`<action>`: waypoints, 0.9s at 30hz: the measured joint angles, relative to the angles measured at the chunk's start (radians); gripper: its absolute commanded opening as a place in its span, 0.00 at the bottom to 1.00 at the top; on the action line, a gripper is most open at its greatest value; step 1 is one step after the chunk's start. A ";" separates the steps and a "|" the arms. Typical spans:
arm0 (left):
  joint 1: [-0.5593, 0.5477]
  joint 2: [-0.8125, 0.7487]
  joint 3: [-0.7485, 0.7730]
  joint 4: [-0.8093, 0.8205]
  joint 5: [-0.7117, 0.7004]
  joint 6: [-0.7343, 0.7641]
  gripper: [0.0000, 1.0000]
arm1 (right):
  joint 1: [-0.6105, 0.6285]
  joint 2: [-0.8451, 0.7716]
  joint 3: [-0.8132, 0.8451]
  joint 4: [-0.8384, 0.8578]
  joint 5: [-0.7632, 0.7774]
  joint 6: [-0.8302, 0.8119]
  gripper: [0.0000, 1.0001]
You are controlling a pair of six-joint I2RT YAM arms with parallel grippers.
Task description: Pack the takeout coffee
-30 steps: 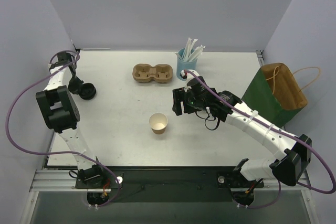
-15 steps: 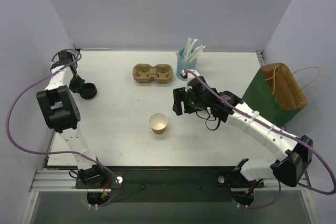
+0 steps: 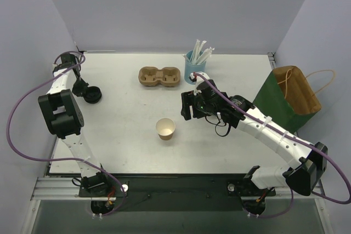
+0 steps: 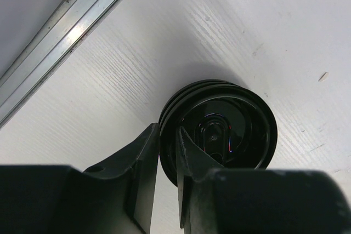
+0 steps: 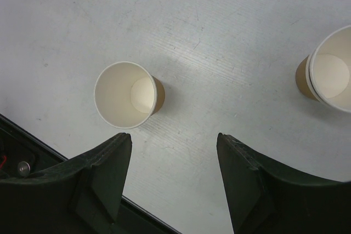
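The takeout coffee (image 3: 165, 128) is a small tan paper cup with a white rim. It stands upright mid-table and shows empty and cream inside (image 5: 127, 95) in the right wrist view. My right gripper (image 3: 186, 108) hovers just right of it and above the table, open (image 5: 174, 138), with nothing between its fingers. At the far left my left gripper (image 3: 86, 92) is shut (image 4: 167, 146) on the rim of a stack of black lids (image 4: 230, 130), one finger outside the rim and one inside. The stack rests on the table.
A brown two-hole carrier (image 3: 159, 76) lies at the back centre, beside a light-blue cup of white straws (image 3: 196, 64). A green paper bag (image 3: 288, 100) stands open at the right. Another tan, white-rimmed cup (image 5: 329, 75) shows at the right edge of the right wrist view.
The right gripper has risen very slightly. The left gripper stays at the black lids.
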 measured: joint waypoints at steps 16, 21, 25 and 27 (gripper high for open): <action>0.000 0.000 0.000 -0.001 0.000 0.000 0.33 | 0.000 -0.008 0.000 0.000 0.022 0.000 0.64; 0.000 0.006 0.000 -0.005 -0.003 0.000 0.32 | 0.000 -0.011 0.000 0.000 0.024 0.000 0.64; 0.000 0.015 0.000 -0.009 -0.010 0.001 0.29 | 0.000 -0.011 0.000 0.000 0.025 -0.001 0.64; 0.000 0.018 0.000 -0.011 -0.012 0.001 0.25 | 0.000 -0.011 0.000 0.000 0.025 -0.002 0.64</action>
